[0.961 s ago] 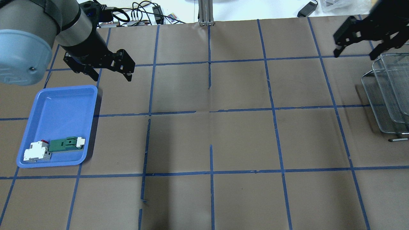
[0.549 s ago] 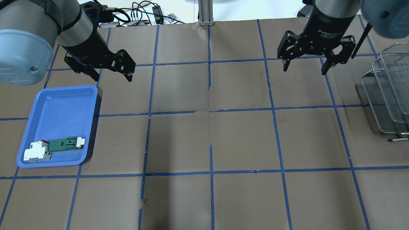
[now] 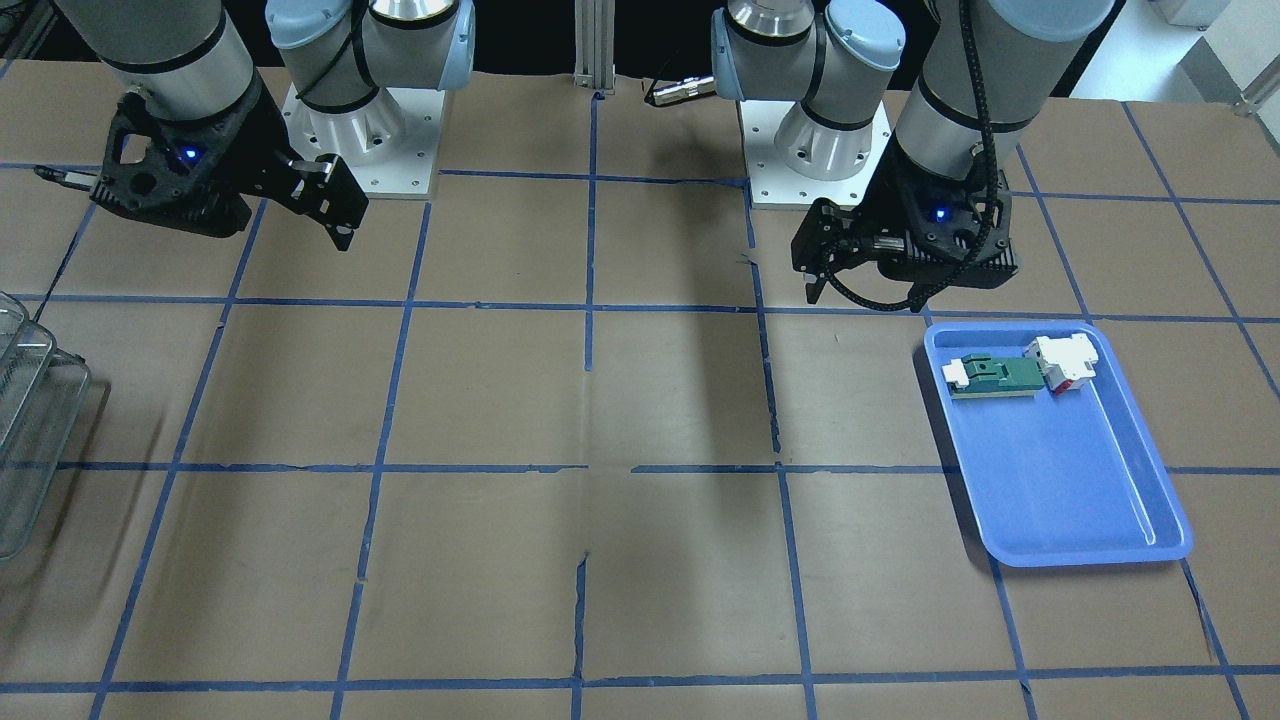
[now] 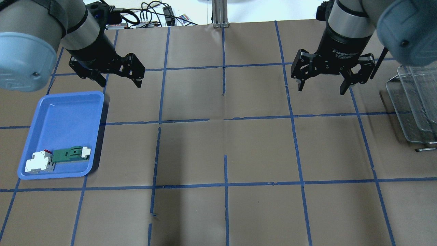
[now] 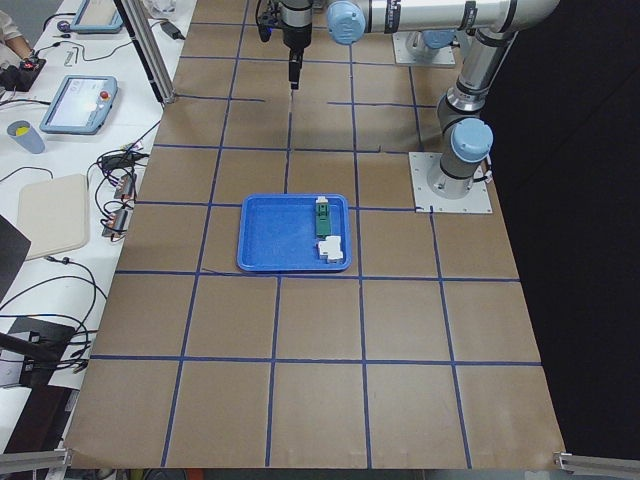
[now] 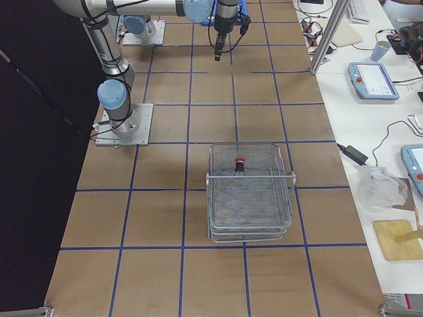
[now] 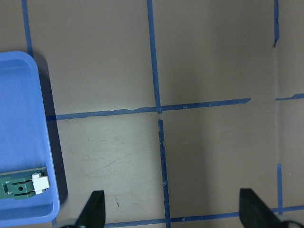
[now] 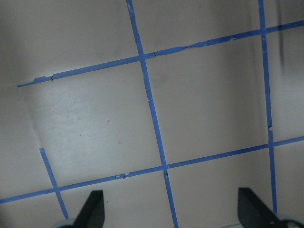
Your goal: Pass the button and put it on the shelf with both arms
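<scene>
The button, red head up, rests in the top tier of the wire-mesh shelf, near that tier's end toward the arms. Only the exterior right view shows it. The shelf also shows at the right edge of the overhead view and the left edge of the front view. My right gripper is open and empty above the table, well left of the shelf; its wrist view shows only paper. My left gripper is open and empty just beyond the blue tray; its wrist view shows bare paper between the fingers.
A blue tray at the left holds a green-and-white flat part and a white-and-red block at its near end. Brown paper with a blue tape grid covers the table. Cables lie past the far edge.
My right arm has swung from near the shelf's far left corner leftward to the table's right-centre, gripper open throughout. My left arm and the tray parts have not moved.
</scene>
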Controlling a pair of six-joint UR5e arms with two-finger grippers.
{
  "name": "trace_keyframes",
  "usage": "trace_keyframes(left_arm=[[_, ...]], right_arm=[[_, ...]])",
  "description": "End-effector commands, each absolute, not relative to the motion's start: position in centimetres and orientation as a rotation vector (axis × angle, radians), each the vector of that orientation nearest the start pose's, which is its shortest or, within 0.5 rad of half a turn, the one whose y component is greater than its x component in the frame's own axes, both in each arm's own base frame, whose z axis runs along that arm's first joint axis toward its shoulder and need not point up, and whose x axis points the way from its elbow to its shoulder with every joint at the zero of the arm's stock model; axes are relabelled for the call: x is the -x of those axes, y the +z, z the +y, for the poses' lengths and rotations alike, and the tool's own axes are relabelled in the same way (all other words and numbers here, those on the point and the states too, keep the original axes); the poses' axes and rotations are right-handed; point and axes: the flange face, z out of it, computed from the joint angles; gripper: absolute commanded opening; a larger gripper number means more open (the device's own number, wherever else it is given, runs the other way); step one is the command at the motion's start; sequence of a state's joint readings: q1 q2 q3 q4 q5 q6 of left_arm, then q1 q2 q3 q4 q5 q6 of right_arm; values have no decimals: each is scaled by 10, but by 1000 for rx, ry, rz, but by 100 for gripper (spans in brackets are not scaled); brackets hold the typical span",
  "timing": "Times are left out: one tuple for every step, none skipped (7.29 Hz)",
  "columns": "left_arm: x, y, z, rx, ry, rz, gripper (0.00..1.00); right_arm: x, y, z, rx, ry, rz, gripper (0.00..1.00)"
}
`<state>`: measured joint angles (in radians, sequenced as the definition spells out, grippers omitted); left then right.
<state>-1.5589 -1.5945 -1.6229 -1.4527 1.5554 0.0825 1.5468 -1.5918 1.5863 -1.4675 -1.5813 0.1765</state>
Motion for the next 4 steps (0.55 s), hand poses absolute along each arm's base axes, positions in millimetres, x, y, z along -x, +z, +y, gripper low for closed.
trace_keyframes(left_arm=[[129, 461, -507, -112, -64, 3152, 100], [130, 461, -507, -114, -64, 3152, 100], [130, 461, -507, -114, -64, 3152, 100], [130, 459, -508, -112, -57, 3154, 100]], right_arm=[[-116, 486, -472, -323, 134, 3136, 100], [-117, 488, -472, -321, 130, 3136, 100], [-117, 488, -470, -318, 127, 3136, 100], [-118, 488, -470, -318, 127, 3135, 100]])
